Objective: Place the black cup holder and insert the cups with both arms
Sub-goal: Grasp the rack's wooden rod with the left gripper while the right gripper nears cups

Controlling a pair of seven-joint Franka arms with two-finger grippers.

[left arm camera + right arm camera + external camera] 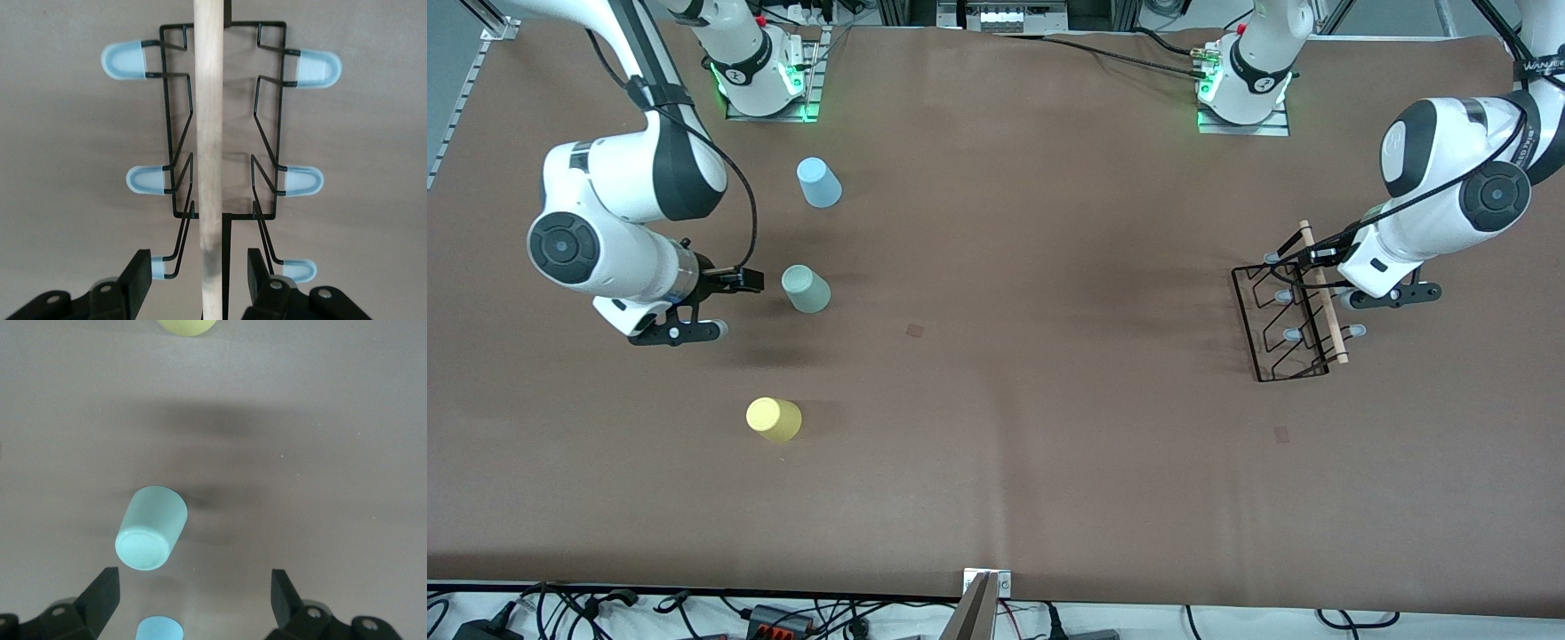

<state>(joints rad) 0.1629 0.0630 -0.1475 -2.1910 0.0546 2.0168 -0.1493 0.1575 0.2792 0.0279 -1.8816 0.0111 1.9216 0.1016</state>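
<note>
The left wrist view alone shows the left gripper part-open astride the black cup holder's wooden rod handle, fingers clear of it. The rack sits at the left arm's end of the table. The right gripper, jaws wide and empty, hovers beside the mint green cup; the front view adds the yellow cup nearer the camera than the mint one.

The table had a matt brown cover, kinda paper-like with faint creases. The black cup holder was thin glossy black wire with a pale, smooth bare-wood rod and translucent bluish plastic caps. The cups looked like smooth satin pastel plastic.
</note>
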